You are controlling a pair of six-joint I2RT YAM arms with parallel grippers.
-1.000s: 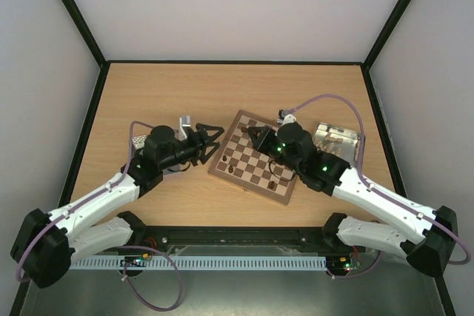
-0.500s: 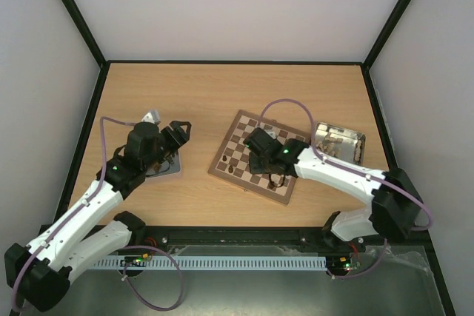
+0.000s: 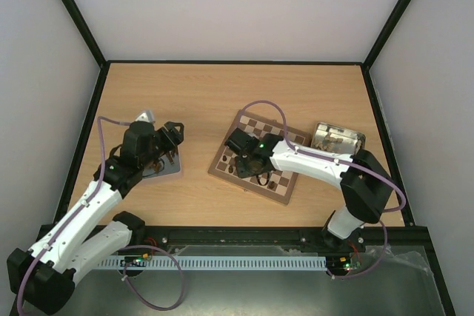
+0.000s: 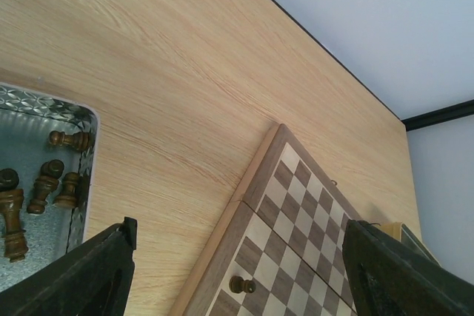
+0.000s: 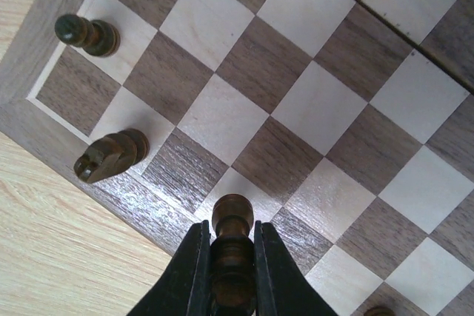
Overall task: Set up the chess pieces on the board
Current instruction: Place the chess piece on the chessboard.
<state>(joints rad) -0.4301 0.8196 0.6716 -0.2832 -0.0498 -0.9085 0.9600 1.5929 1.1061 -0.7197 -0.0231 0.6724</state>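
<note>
Pinching one dark chess piece (image 5: 232, 220) between the fingers of the right gripper (image 5: 229, 257), over an edge-row square of the board (image 5: 311, 123), with the left gripper (image 4: 238, 242) spread and empty near the tray (image 4: 90, 120). Possible fault: tilted release toppling it against the nearby knight (image 5: 111, 157).

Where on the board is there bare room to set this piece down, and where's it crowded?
On the board, the middle squares ahead of the right tool and the piece it grips are bare. It is busier along the rim to the tool's left, where a knight and a pawn sit. Bare table lies between the left tray and the board.
</note>
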